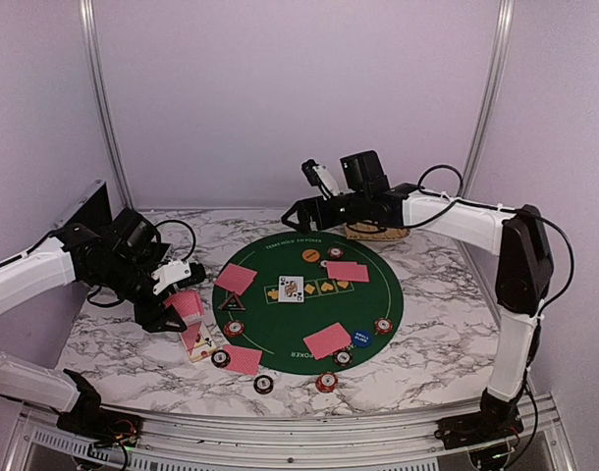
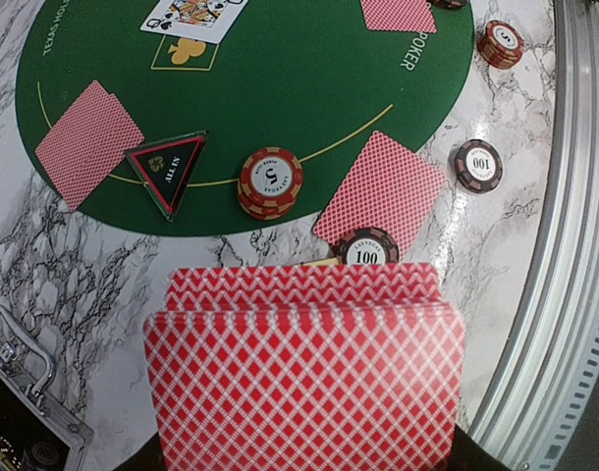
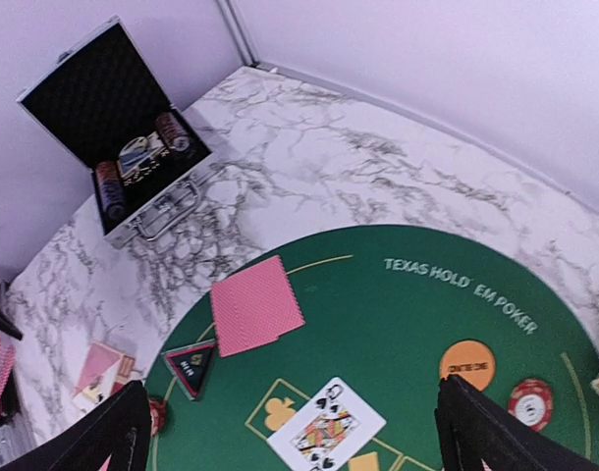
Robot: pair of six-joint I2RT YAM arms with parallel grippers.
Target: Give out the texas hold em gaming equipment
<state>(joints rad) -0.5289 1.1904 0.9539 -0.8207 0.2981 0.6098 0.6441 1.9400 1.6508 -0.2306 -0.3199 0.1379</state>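
left fingers clamp the deck, right fingers wide over the mat

your marble counter (image 1: 427, 343) carries a round green felt mat (image 1: 309, 314). an open metal case (image 3: 113, 128) with chips inside sits at its far left corner. your right gripper (image 1: 298, 214) hangs above the far edge of the mat, its fingers (image 3: 123, 437) spread wide with nothing between them. your left gripper (image 1: 174, 312) is over the counter just left of the mat, its fingers closed on a red-backed deck (image 2: 304, 383) that fills the bottom of the left wrist view.

on the mat you have a face-up card (image 1: 291, 288) at the centre, a left pair (image 1: 236, 279) face down, a far pair (image 1: 348, 271) and a near-right pair (image 1: 327, 340). a fourth pair (image 1: 243, 359) lies across the near-left rim, mostly on the counter, with a dark chip (image 2: 363, 250) touching its near corner.

a red-and-white chip stack (image 1: 234, 328) sits on the mat rim just beside the black triangle button (image 1: 230, 303). the orange button (image 1: 310, 255) is near the far edge, and the blue button (image 1: 361, 339) is just beside the near-right pair.
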